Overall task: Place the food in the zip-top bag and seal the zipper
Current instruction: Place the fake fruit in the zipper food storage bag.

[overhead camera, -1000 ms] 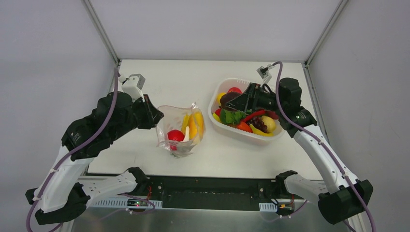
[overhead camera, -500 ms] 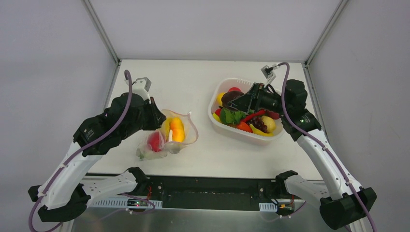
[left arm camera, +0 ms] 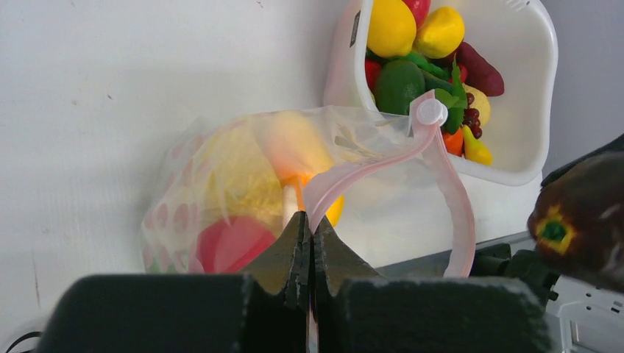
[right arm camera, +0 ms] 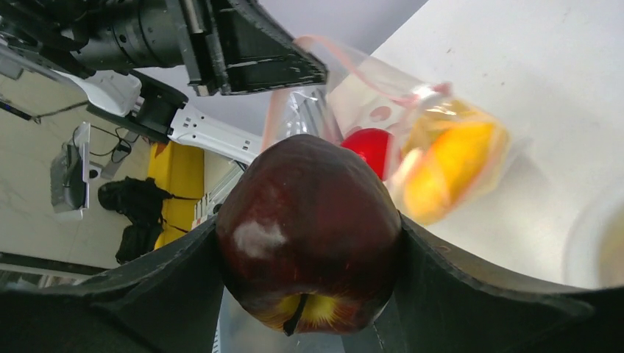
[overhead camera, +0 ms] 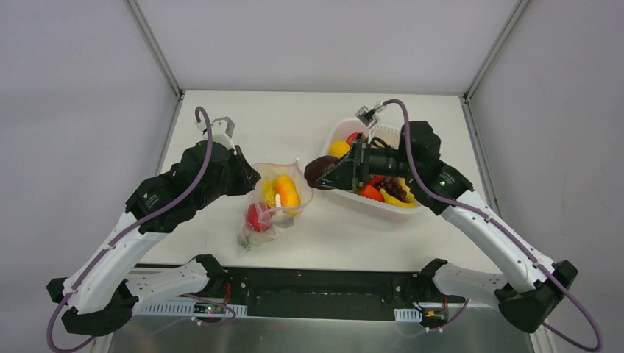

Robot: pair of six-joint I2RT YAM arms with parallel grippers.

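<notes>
White bench (overhead camera: pixel 279 121) under plain grey walls, and from where I stand the job looks part-way through. The left claw (left arm camera: pixel 310 234) has its tips pressed together on the pink-red press-seal zipper strip (left arm camera: pixel 441 184). It is pinching one lip of the clear thin plastic zip-top bag with faint pink spots (left arm camera: pixel 221 176). The bag lies on the bench just ahead of that claw, its mouth pulled into a wide loop facing the other arm. Inside it, close beyond the pinching tips, sit a red glossy toy fruit (overhead camera: pixel 255 216) and a yellow-orange toy piece (overhead camera: pixel 285 193). The plastic blurs them, so I cannot tell whether there are more.

The right claw (right arm camera: pixel 309 220) is clamped on a dark red-purple round glossy toy fruit (overhead camera: pixel 319 169), one finger on each side, holding it up off the bench. The bag's mouth is near, straight ahead of this claw, and apart from the fruit. Behind and beneath that claw's wrist is the white plastic basket (overhead camera: pixel 371 208), holding a heap of toy food (left arm camera: pixel 401 73) in yellow, green, red and orange.

So a few pieces are bagged, one is in the air and headed for the bag by the look of it, and a good many are left in the basket. The zipper is open along its whole visible length, and the sealing is not yet begun.
</notes>
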